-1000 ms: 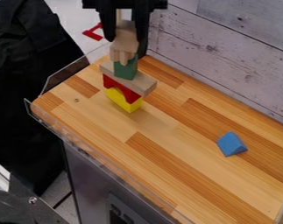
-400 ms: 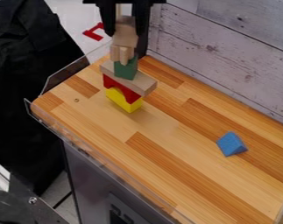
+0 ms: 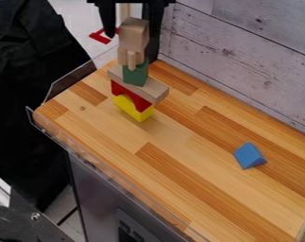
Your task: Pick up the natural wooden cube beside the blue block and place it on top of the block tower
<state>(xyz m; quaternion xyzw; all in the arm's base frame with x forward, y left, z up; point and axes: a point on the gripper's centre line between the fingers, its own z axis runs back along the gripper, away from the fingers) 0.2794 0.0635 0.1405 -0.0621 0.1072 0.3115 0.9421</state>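
1. Two fingers (image 3: 108,21) of the black gripper (image 3: 131,36) are spread apart and released, one on each side of the top wooden block (image 3: 134,34).
2. That block sits at the head of a tall stack, upon a pale notched block (image 3: 131,57) whose legs reach down to a green block (image 3: 135,75).
3. Under the green block lies a flat wooden plank (image 3: 156,90) — then a red arched block (image 3: 131,96), then a yellow block (image 3: 137,109) on the worktop (image 3: 180,165).
4. One blue triangular block (image 3: 249,155) rests on the worktop, well apart from the stack.
5. A pale plank wall (image 3: 243,61) stands behind; a red object (image 3: 101,38) lies beyond the worktop's far corner.
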